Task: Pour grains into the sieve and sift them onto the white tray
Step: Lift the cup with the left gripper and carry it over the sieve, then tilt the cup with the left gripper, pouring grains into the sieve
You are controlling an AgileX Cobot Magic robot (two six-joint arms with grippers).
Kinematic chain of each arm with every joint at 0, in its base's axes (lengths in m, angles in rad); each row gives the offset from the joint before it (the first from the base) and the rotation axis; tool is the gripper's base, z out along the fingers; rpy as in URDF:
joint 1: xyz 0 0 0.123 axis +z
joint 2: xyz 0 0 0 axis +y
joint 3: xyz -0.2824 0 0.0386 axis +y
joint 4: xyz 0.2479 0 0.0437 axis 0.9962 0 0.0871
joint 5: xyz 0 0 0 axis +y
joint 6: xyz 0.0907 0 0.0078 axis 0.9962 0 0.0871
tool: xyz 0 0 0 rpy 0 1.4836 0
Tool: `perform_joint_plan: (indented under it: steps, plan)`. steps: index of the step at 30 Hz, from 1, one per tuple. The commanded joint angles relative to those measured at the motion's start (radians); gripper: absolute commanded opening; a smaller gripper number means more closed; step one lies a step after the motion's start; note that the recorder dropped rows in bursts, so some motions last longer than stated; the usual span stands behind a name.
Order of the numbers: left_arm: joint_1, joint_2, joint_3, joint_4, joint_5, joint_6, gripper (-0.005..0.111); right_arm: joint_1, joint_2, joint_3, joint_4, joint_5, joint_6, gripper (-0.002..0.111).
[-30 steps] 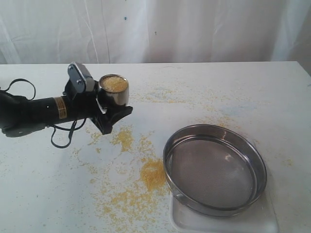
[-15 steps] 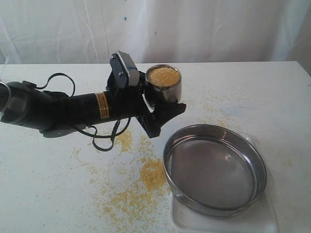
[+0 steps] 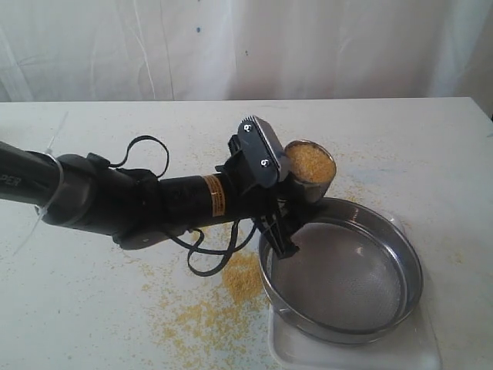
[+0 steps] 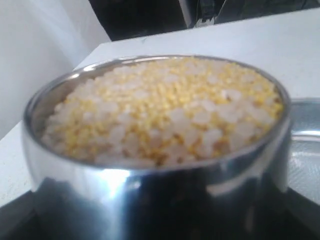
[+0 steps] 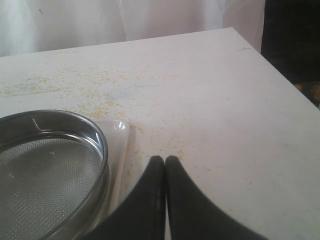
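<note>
My left gripper (image 3: 296, 206) is shut on a small shiny steel cup (image 3: 314, 185) and holds it tipped a little to the right over the sieve's far-left rim. The cup is full to the brim with yellow and whitish grains (image 4: 165, 110). The wide steel sieve (image 3: 347, 274), its grey mesh bare, rests on the white tray (image 3: 420, 351) at the front right. In the right wrist view my right gripper (image 5: 165, 160) is shut with nothing in it, low over the table beside the tray (image 5: 120, 134) and the sieve (image 5: 45, 170). The exterior view does not show the right arm.
Spilled grains (image 3: 243, 279) lie in a heap and a wide scatter on the white table (image 3: 92, 308) left of the sieve. The black left arm (image 3: 115, 202) with its looped cables stretches across the table. The table's right edge (image 5: 280, 75) is near the right gripper.
The left arm has carried the full cup to the right and toward the front, from the table's left middle to above the sieve's rim. The sieve and the tray have stayed put.
</note>
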State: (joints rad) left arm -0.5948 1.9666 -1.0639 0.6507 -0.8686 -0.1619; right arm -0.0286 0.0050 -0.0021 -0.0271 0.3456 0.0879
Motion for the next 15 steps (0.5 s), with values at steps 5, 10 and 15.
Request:
perform_joint_plan:
  steps: [5, 10, 15]
  plan:
    - [-0.008, -0.019, -0.054, -0.129, 0.059, 0.196, 0.000, -0.003, -0.005, 0.002, -0.004, -0.005, -0.005, 0.000]
    - [-0.015, -0.019, -0.102, -0.129, 0.184, 0.219, 0.000, -0.003, -0.005, 0.002, -0.004, -0.005, -0.005, 0.000]
    - [-0.031, -0.019, -0.135, -0.119, 0.288, 0.280, 0.000, -0.003, -0.005, 0.002, -0.004, -0.005, -0.005, 0.000]
